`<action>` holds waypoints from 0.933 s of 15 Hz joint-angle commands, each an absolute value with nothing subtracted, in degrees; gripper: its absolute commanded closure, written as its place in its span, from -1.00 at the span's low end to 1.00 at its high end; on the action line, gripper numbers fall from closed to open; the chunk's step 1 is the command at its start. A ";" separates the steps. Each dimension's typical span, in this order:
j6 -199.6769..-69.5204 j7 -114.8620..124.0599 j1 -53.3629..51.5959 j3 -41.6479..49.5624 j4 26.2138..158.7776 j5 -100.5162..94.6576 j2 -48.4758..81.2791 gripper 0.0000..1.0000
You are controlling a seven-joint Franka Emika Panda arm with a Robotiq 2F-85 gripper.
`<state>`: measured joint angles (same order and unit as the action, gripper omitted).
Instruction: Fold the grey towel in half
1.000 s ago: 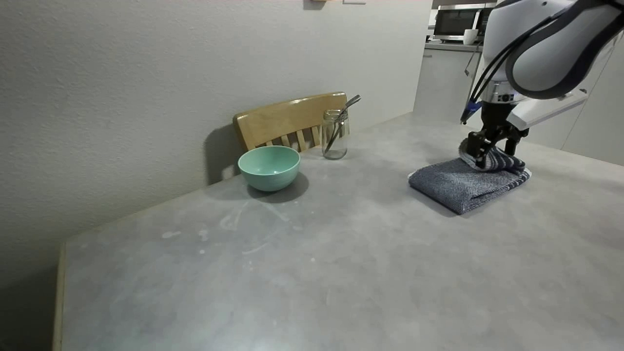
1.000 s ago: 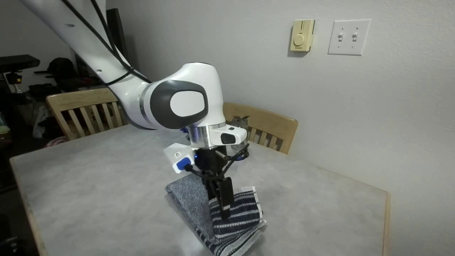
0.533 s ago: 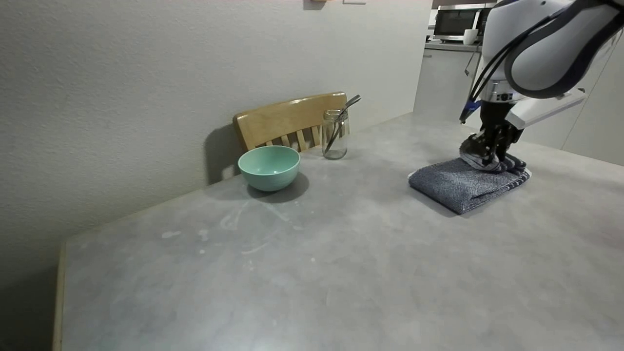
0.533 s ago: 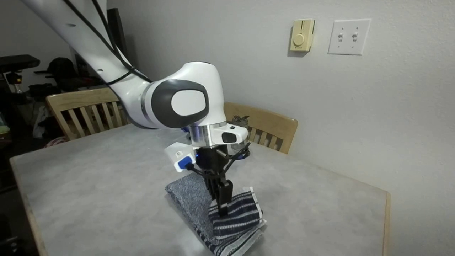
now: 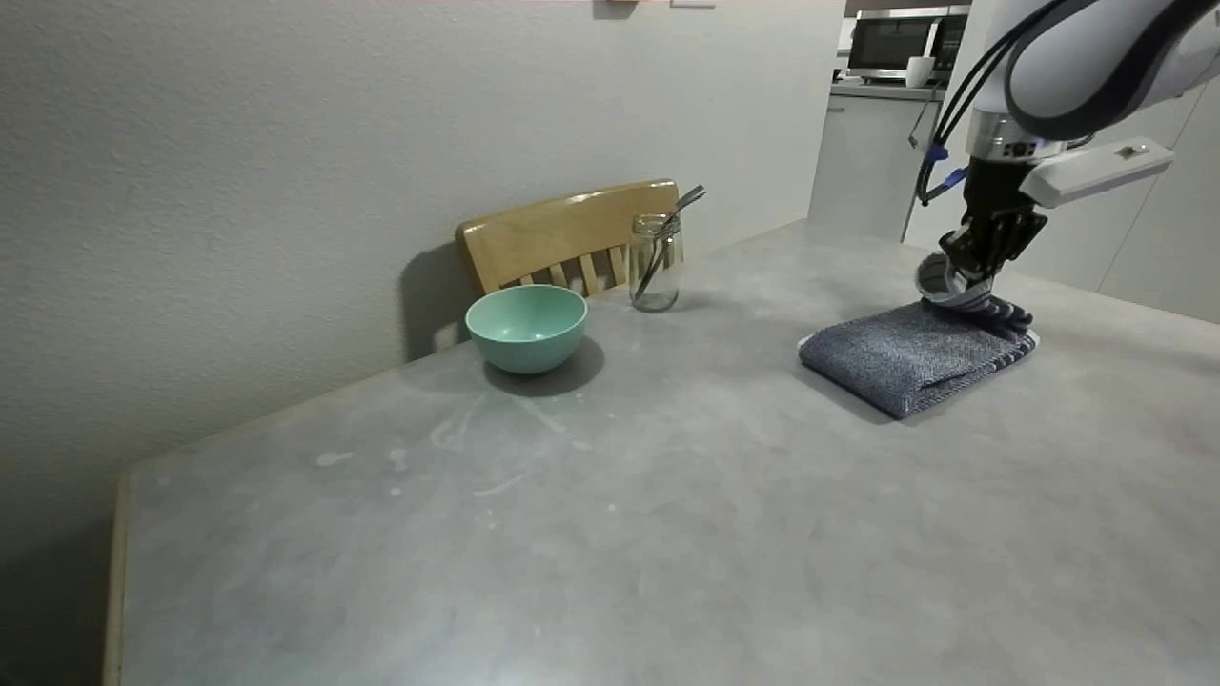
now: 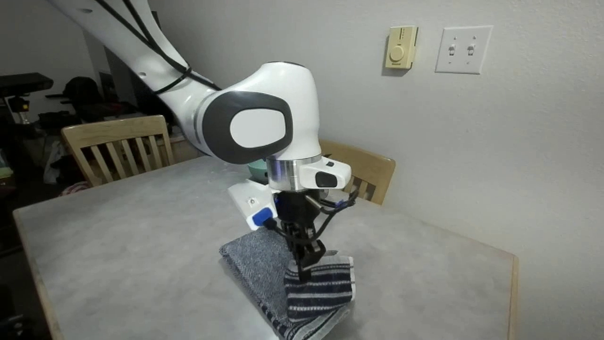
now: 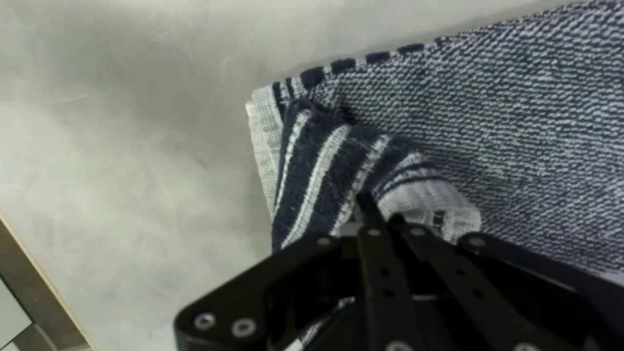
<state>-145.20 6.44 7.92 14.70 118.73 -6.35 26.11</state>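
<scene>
Gripper (image 7: 381, 213): black Robotiq claw, pointing down, its two fingers (image 7: 373, 248) drawn nearly together and pinching a fold of the grey towel (image 5: 886, 357); the tips sit in shadow, so how deep the bite goes cannot be told.
Striped end (image 6: 321, 295): navy with white bands and a pale hem, raised in the gripper and turned back over the rest; in the wrist view the hem curls open just beside the fingertips.
Grey towel: blue-grey terry, lying as a thick flat pad on the table (image 5: 572, 553) beneath the gripper, more stripes and a white edge showing under the turned-back end.
Panda arm (image 6: 257, 127): white with dark grey trim, black cables strapped along it, reaching in from above in both exterior views.
Table: mottled grey, pale wooden edging, a few whitish smudges.
Teal bowl (image 5: 526, 329): upright, well apart from the towel, near the wall (image 5: 286, 191).
Glass jar (image 5: 664, 276): clear, upright near the bowl, metal cutlery (image 5: 688, 197) leaning out.
Wooden chair (image 5: 562, 231): slatted, its backrest rising behind the jar; a second chair (image 6: 113, 131) stands beyond the table's edge.
Wall: pale, bearing a beige thermostat (image 6: 401, 47) and a double light switch (image 6: 462, 49).
Counter (image 5: 867, 91): in the background, holding a microwave (image 5: 891, 43) and white mug (image 5: 920, 71).
</scene>
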 commanded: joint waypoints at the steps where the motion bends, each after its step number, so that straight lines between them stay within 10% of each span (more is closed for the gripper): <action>1: -141.30 -7.42 18.62 9.17 119.95 6.09 21.52 0.99; 2: -140.29 -11.46 21.22 8.25 119.65 10.45 21.28 0.99; 3: -138.77 -14.63 23.42 7.63 119.26 14.67 21.06 0.46; 14: -127.89 -23.27 22.61 6.42 116.75 25.40 19.44 -0.95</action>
